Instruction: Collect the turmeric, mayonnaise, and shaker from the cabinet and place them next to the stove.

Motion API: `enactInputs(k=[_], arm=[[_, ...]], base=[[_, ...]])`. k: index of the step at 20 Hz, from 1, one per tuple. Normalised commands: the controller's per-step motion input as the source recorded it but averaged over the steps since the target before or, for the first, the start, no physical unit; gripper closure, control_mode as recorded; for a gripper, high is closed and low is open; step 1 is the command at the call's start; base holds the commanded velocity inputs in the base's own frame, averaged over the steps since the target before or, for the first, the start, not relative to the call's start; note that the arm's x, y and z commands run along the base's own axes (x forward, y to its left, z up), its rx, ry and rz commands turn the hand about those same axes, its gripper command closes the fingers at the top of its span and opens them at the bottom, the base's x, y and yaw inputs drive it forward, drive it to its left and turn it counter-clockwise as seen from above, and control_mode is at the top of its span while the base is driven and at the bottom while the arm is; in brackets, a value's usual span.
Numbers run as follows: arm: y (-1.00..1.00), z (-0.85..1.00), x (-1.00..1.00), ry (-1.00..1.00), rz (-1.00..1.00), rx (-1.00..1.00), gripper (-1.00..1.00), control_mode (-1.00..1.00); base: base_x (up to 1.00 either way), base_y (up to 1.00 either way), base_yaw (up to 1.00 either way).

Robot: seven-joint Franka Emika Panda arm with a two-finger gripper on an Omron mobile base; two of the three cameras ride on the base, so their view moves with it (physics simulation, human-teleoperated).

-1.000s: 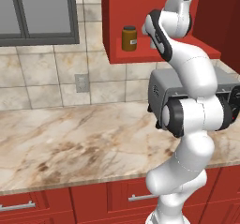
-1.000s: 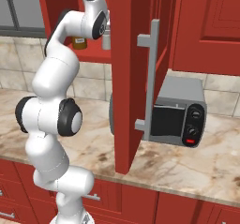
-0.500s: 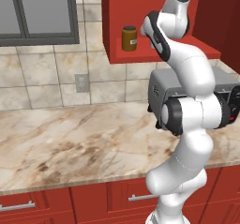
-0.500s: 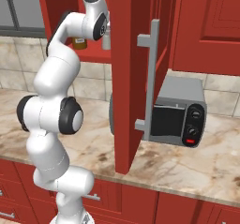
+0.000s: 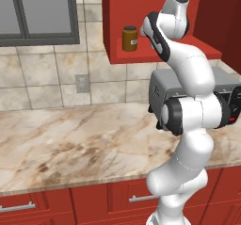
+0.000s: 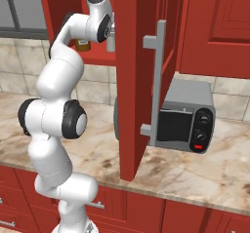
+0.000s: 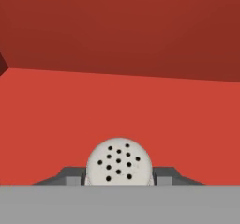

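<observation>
In the hand view my gripper [image 7: 119, 177] is shut on the shaker [image 7: 119, 162], a small cylinder with a pale rounded top full of dark holes. It stands on the floor of the red cabinet [image 7: 117, 96]. From the right base view the shaker [image 6: 111, 42] shows as a grey cylinder beside my hand, inside the cabinet [image 6: 63, 3]. The turmeric [image 5: 130, 38], an amber-brown jar with a dark lid, stands on the shelf of the cabinet [image 5: 117, 21], left of my arm. The mayonnaise and the stove are out of view.
The cabinet door [image 6: 134, 81] hangs open towards me, with a long grey handle [image 6: 157, 81]. A grey toaster oven [image 6: 188, 116] sits on the marble counter [image 5: 70, 139] under the cabinet. A window [image 5: 37, 12] is at the upper left, red drawers below.
The fingers have closed onto the shaker. The arm has barely moved and the turmeric stays where it was.
</observation>
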Motion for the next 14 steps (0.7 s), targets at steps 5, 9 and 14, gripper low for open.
enactInputs(k=[5,9,14], arm=[[0.00,0.00,0.00,0.00,0.00,0.00,1.00,-1.00],[0.00,0.00,0.00,0.00,0.00,0.00,1.00,-1.00],[0.00,0.00,-0.03,0.00,0.00,0.00,1.00,-1.00]], base=[[0.00,0.00,0.00],[0.00,0.00,0.00],[0.00,0.00,0.00]])
